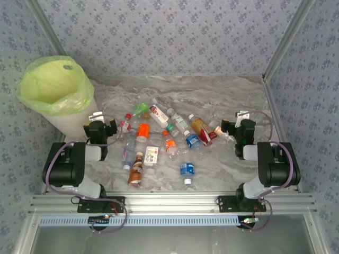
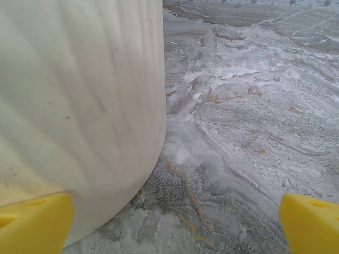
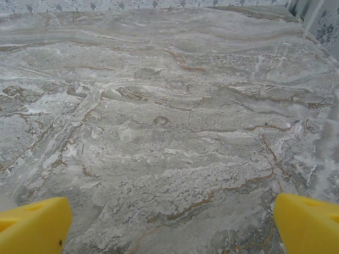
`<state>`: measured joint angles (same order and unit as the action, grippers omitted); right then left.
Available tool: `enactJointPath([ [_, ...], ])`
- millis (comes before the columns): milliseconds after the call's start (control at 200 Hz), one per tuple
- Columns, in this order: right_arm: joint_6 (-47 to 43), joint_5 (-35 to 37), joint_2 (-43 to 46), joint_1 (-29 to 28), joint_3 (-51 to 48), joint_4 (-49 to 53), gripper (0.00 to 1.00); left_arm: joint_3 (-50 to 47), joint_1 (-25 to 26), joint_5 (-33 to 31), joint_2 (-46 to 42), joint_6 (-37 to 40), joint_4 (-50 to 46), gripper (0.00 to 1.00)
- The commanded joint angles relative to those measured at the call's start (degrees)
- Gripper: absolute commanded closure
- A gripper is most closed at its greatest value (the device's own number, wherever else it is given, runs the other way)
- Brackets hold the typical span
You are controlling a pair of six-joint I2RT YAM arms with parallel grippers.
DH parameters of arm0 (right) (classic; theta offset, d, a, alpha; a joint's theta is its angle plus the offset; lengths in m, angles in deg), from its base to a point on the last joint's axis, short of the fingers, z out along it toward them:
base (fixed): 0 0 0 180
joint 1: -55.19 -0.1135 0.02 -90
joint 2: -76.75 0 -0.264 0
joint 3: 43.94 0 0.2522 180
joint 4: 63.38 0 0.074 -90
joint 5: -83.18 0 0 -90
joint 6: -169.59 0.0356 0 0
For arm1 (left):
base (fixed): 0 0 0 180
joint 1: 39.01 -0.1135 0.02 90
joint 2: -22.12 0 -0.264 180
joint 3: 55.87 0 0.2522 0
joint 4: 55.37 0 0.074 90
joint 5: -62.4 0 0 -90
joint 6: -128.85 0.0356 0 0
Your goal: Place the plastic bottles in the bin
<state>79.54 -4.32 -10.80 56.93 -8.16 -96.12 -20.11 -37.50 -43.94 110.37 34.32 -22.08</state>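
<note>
Plastic bottles (image 1: 152,154) lie scattered on their sides across the middle of a marbled table (image 1: 222,95), between two robot arms. One with a blue label (image 1: 186,169) lies nearest the front edge, and one with a red-and-white label reaches farthest back. The bin (image 1: 69,121), lined with a yellow-green bag (image 1: 32,79), stands in the far left corner, well apart from most of the bottles. The left gripper (image 1: 100,124) sits just in front of the bin. Seen from its wrist, the left gripper (image 2: 170,225) has its yellow fingers (image 2: 32,222) spread wide, with the bin's white wall (image 2: 79,106) close ahead on the left. The right gripper (image 1: 241,124) hangs at the right end of the scatter, near a red-labelled bottle (image 1: 212,136). From its wrist, the right gripper (image 3: 169,225) shows fingers (image 3: 32,225) likewise spread wide over bare marble (image 3: 169,106).
</note>
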Motion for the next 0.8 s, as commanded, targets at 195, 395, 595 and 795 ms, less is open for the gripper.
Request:
enactJointPath([
  [195, -1.0, -0.1, 0.5, 0.1, 0.7, 1.4, 0.0, 0.1, -0.2, -0.7, -0.6, 0.1, 2.2, 0.0],
  [395, -1.0, -0.2, 0.6, 0.1, 0.7, 1.4, 0.0, 0.2, -0.2, -0.7, -0.5, 0.1, 2.2, 0.01],
  [595, -0.9, -0.2, 0.5, 0.1, 0.7, 1.4, 0.0, 0.1, -0.2, -0.7, -0.6, 0.1, 2.2, 0.0],
  [795, -1.0, -0.2, 0.6, 0.1, 0.6, 1.3, 0.0, 0.1, -0.1, -0.4, -0.7, 0.6, 2.3, 0.01],
])
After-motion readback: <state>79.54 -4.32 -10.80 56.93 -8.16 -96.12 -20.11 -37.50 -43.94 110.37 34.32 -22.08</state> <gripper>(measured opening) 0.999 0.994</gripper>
